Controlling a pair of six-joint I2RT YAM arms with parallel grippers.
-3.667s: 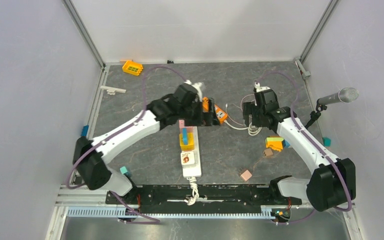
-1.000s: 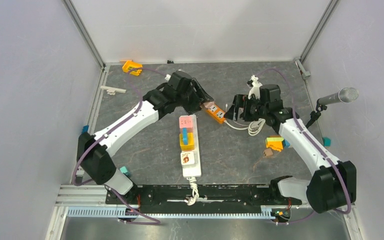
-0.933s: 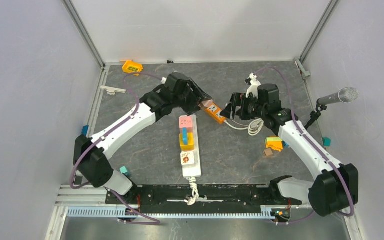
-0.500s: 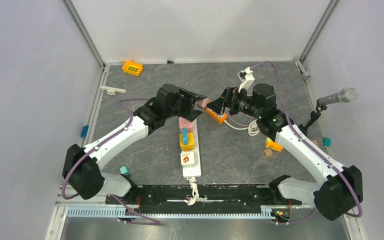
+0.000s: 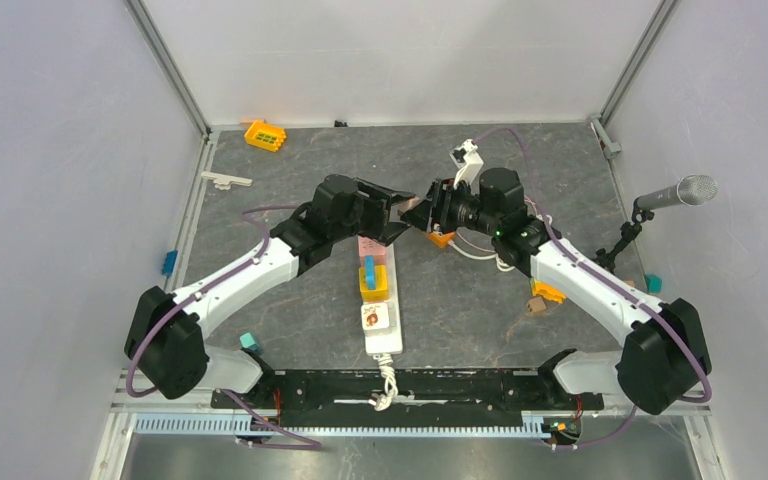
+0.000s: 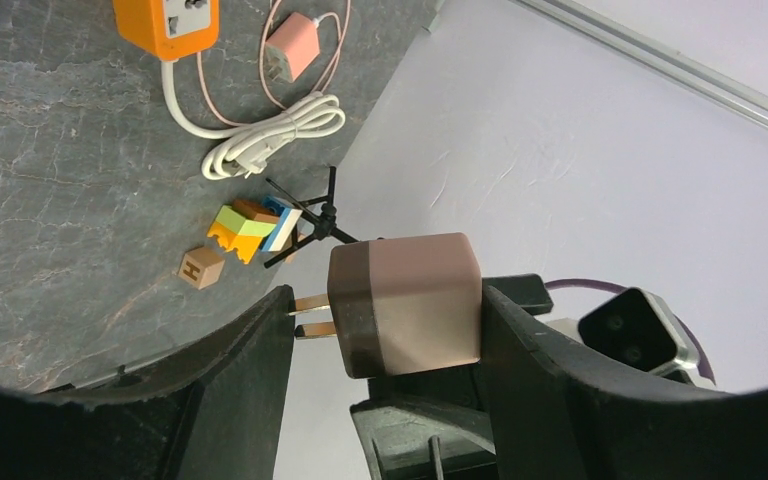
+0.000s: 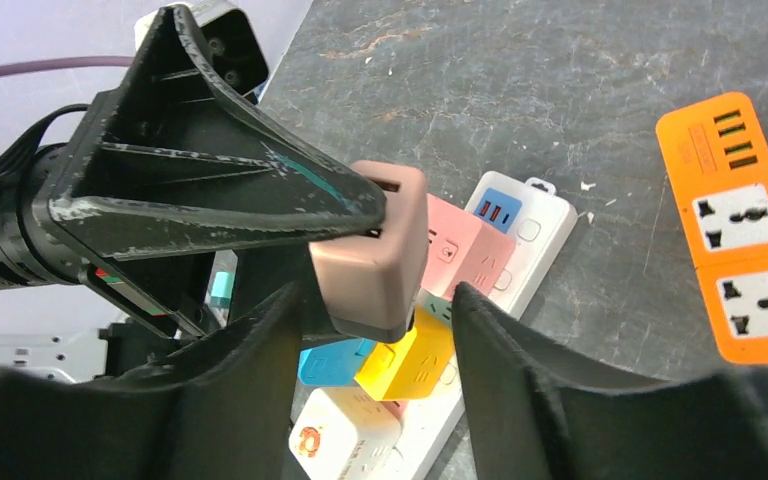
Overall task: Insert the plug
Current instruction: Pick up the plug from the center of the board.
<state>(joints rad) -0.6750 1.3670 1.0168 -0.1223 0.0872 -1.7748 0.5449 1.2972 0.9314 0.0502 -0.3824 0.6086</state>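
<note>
My left fingers (image 6: 230,400) are clamped end-to-end on the plug (image 6: 405,305), one on the prongs, one on its back. My right fingers (image 7: 520,400) sit part open around its sides, slim gaps showing. It hangs mid-worktop over the white strip (image 5: 385,342). Looks light, rigid, slick plastic, so I'd pinch the flat sides, off the prongs.

Dark grey marbled desk (image 5: 460,320). White power strip (image 5: 382,330) lies at centre, running 12 to 6 twd the near edge. Orange socket block (image 7: 735,240) approx 1 o'clock, w/ coiled white cord (image 6: 270,135) & pink charger (image 6: 293,52) beside it. Coloured block stack (image 5: 548,291) & brown cube (image 5: 535,306) at 4. Orange brick (image 5: 265,134) at 11, white bracket (image 5: 225,180) at 10, teal cube (image 5: 250,342) at 7.
</note>
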